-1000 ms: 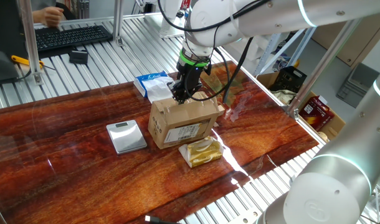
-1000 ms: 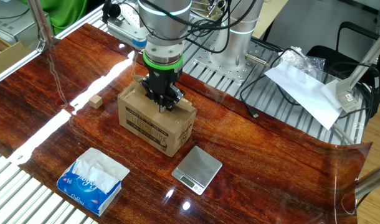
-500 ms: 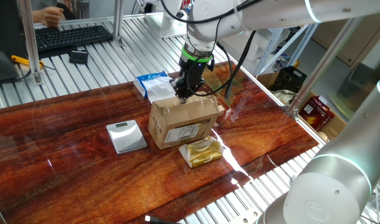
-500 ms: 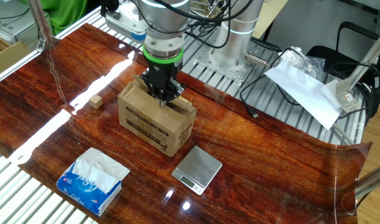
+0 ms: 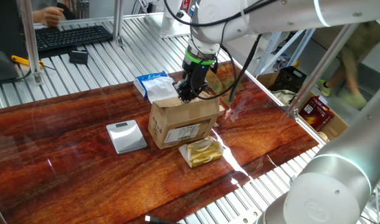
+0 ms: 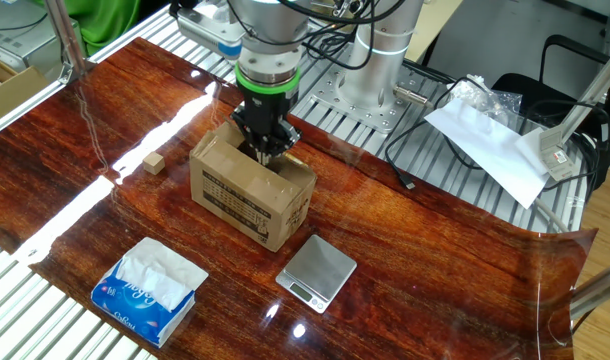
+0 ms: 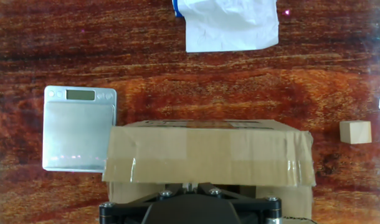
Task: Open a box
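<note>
The box point(image 5: 184, 124) is a small brown carton with a white label on its side, standing mid-table beside the arm point(image 6: 250, 195). My gripper point(image 5: 189, 94) stands upright over the box's top, its shut fingertips at the top flaps point(image 6: 268, 156). In the hand view a taped brown flap point(image 7: 209, 155) fills the lower middle, and the gripper point(image 7: 189, 185) meets just under that flap's near edge with no gap between the fingers. Whether any cardboard is pinched between them is hidden.
A silver scale point(image 5: 126, 135) lies beside the box point(image 6: 317, 270). A blue-and-white tissue packet point(image 5: 154, 84) lies behind the box, and a yellow packet point(image 5: 202, 151) in front of it. A small wooden block point(image 6: 154, 162) sits near the carton. Metal slats edge the table.
The gripper has risen a little and shifted across the box top toward its far edge, staying shut. A top flap of the box has lifted open; the other things have not moved.
</note>
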`<action>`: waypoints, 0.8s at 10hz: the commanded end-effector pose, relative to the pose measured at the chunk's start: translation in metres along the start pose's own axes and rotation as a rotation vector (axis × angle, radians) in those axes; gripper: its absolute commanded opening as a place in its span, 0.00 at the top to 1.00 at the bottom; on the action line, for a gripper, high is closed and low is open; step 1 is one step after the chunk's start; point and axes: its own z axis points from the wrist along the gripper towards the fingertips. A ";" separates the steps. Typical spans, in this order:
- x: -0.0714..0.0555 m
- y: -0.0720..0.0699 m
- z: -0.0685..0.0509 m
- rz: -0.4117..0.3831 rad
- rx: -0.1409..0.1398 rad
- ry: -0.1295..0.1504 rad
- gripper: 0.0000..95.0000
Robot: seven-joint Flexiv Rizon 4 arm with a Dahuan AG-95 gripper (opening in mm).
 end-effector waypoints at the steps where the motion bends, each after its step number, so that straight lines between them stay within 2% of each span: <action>1: 0.000 0.001 -0.003 0.001 0.003 0.005 1.00; 4: 0.003 0.004 -0.008 0.006 0.003 0.031 1.00; 8: 0.012 0.015 -0.012 0.017 -0.004 0.031 1.00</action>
